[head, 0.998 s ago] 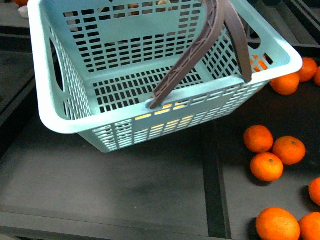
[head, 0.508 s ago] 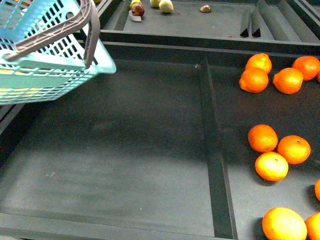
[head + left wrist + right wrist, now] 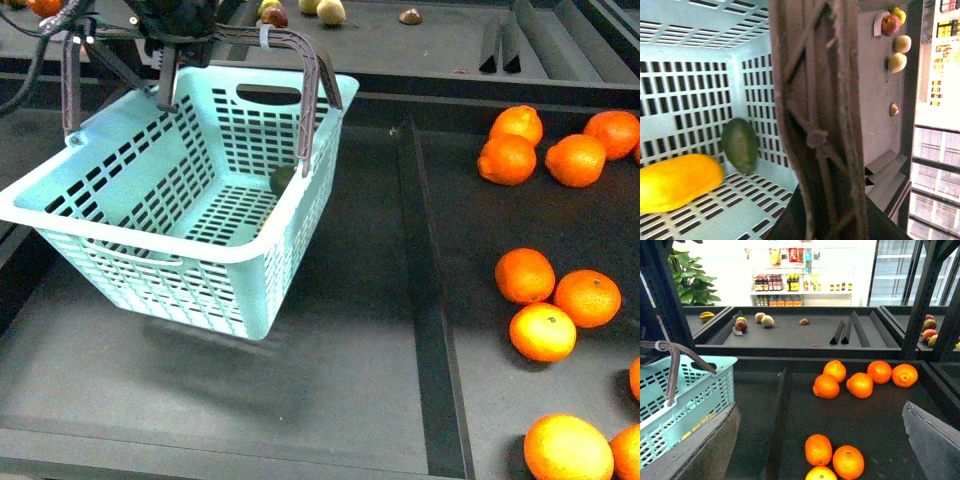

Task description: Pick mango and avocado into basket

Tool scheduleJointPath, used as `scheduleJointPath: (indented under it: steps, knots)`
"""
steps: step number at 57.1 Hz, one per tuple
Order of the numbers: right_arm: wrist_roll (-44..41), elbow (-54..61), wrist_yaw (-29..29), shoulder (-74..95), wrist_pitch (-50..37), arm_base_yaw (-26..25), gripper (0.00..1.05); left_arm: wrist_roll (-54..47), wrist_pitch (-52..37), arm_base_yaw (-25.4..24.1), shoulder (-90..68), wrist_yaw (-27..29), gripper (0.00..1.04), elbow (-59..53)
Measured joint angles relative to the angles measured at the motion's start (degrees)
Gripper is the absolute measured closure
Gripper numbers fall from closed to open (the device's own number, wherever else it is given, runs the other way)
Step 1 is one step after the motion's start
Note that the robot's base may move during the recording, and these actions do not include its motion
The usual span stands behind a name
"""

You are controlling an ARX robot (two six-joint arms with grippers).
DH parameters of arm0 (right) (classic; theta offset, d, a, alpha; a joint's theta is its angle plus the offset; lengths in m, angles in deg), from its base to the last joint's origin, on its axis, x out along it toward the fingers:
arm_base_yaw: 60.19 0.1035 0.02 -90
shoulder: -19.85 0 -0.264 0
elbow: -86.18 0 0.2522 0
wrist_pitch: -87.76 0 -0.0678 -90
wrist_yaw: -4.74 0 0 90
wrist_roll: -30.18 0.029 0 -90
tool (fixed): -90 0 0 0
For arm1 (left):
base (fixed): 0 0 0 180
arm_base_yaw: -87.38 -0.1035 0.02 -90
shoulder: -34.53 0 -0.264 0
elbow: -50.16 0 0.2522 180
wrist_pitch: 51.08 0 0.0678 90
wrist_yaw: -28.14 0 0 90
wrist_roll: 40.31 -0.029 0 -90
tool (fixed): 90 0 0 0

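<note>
The left gripper [image 3: 180, 25] is mostly cut off by the top edge of the front view, so only its dark body shows above the basket [image 3: 150, 255]; whether its fingers are closed around the brown handles [image 3: 305, 60] I cannot tell. In the left wrist view one handle fills the middle of the picture, blurred and very close, and it hides part of the basket's inside.

The basket is light turquoise with slotted walls. It hangs tilted under the left gripper, above the dark tray [image 3: 330, 380], near the tray's far left corner. Inside, the mango [image 3: 675, 182] is smooth, yellow with orange tint, and it lies on the slotted floor. The avocado [image 3: 740, 145] is dark green and dull, and it leans against a wall just beside the mango's end. In the front view only a small green part of the avocado shows.

The right gripper [image 3: 820, 450] has its two fingers spread wide apart and holds nothing, above the oranges [image 3: 840, 382] in the neighbouring compartment.
</note>
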Motion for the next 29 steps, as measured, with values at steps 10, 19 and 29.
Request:
scheduleJointPath:
  steps: [10, 19, 29]
  knots:
    - [0.0, 0.0, 0.0, 0.0, 0.0, 0.0, 0.08, 0.28, -3.21, -0.94, -1.16, 2.97, 0.99, -0.72]
    - [0.0, 0.0, 0.0, 0.0, 0.0, 0.0, 0.08, 0.09, -5.55, -1.55, -1.16, 3.5, 0.99, -2.89]
    - [0.0, 0.0, 0.0, 0.0, 0.0, 0.0, 0.08, 0.94, -5.77, -1.33, -1.97, 1.62, 0.99, -3.96]
